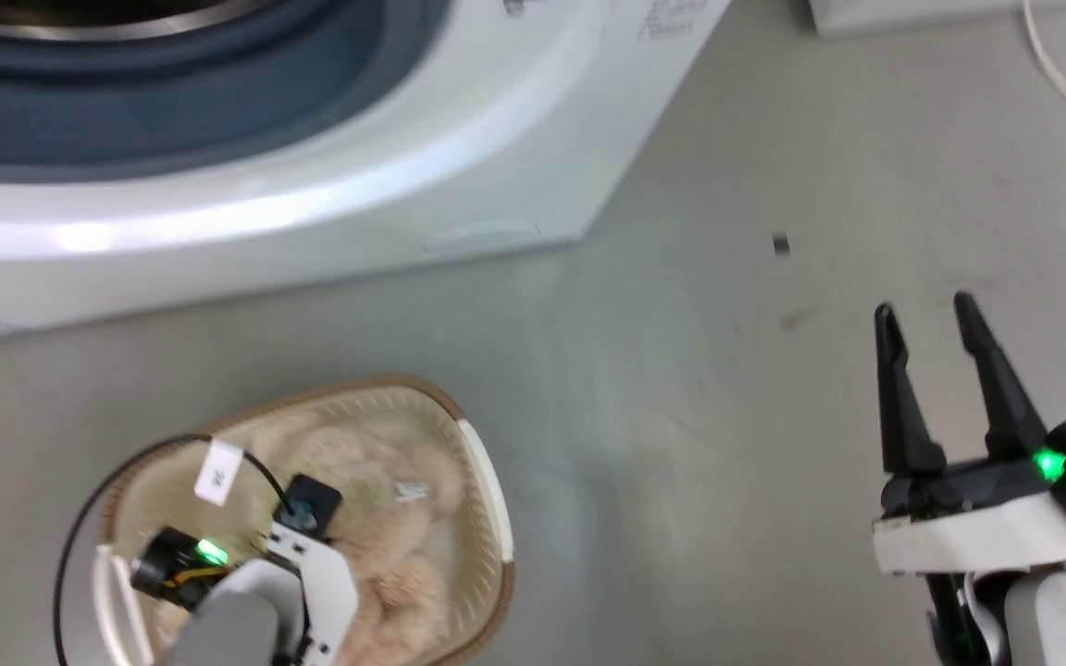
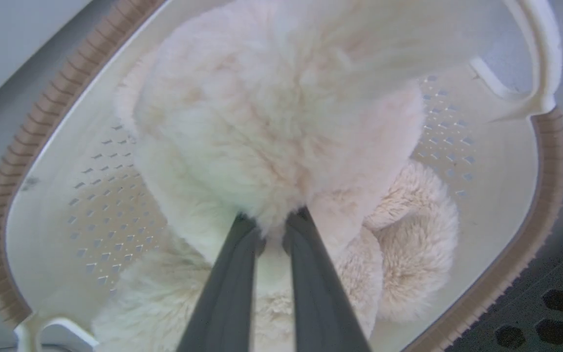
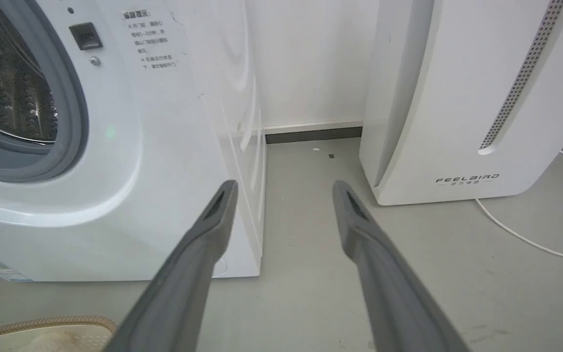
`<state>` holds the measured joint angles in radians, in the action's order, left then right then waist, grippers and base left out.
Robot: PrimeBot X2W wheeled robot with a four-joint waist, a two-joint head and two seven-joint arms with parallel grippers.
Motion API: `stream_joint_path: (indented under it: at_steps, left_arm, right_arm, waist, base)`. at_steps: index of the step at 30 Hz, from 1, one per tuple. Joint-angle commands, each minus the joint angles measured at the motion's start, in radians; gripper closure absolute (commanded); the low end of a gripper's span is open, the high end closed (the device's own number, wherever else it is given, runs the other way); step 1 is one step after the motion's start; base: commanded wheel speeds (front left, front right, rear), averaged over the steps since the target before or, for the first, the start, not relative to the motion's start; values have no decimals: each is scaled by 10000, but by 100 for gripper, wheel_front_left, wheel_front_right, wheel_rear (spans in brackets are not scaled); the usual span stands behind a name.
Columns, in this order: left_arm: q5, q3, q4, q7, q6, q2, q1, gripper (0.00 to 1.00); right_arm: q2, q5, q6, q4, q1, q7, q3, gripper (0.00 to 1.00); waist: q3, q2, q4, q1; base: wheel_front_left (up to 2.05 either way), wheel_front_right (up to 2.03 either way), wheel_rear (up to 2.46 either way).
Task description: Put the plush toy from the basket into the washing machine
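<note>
The toy (image 2: 281, 122) is in the basket (image 2: 548, 161), a pale fluffy bulk that takes up most of the inside, with rounded limbs curled against the perforated wall on the near side. The left gripper (image 2: 274, 222) is down in there with it. Its two dark fingers (image 2: 232, 274) are drawn close together and the tips are buried in the fur, clenched on a tuft of the toy's body. From the head camera the left wrist sits over the basket with its green light on and a black cable looping round it, and the fingers themselves are hidden beneath it.

The basket stands on the grey floor (image 1: 681, 416), just in front of the washer (image 1: 311, 185) and not touching it. The washer's door opening faces the robot. Its grey ring (image 3: 74, 122) and shiny drum (image 3: 8, 88) show in the right wrist view, and a printed label (image 3: 154, 39) is stuck beside the opening.

Over to the right, well apart from the basket, the right gripper (image 1: 922, 307) hangs above bare floor. Its fingers are spread wide with nothing between them. They point toward the gap between the washer and a white FEELBIRD appliance (image 3: 457, 98), in front of which a white cord (image 3: 521, 234) trails along the floor.
</note>
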<state>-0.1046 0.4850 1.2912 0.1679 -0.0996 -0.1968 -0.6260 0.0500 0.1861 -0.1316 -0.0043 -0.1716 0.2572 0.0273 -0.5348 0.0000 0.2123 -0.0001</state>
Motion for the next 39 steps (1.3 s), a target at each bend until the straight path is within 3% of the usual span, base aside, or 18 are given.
stream_joint_path:
  at_steps: [1, 12, 21, 32, 39]
  left_arm:
    - [-67, 2, -5, 133, 8, 50, 150, 100]
    - [-730, -358, -794, 920, 244, 670, 1203, 100]
    - [-947, -933, -4412, 936, 755, 443, 2723, 100]
    - [-862, -2020, -9417, 938, 1044, -24, 3450, 100]
    - [-947, -2874, -10874, 938, 1177, -337, 2922, 100]
  right_arm:
    - [2, -88, 9, 48, 140, 45, 21, 0]
    - [2, -436, 9, 283, 1035, 45, 166, 0]
    - [2, -474, 9, 314, 1575, 45, 167, 0]
    - [2, -353, 9, 97, 1513, 45, 116, 0]
    - [2, -240, 9, -61, 1177, 46, 69, 0]
  waist:
    - [924, 0, -518, 1]
    - [2950, 0, -1304, 1]
    - [3855, 0, -1652, 1]
    - [3429, 0, -1410, 1]
    - [2587, 0, -994, 1]
  base:
    - [0, 0, 0]
    - [0, 0, 0]
    - [0, 0, 0]
    - [0, 0, 0]
    - [0, 0, 0]
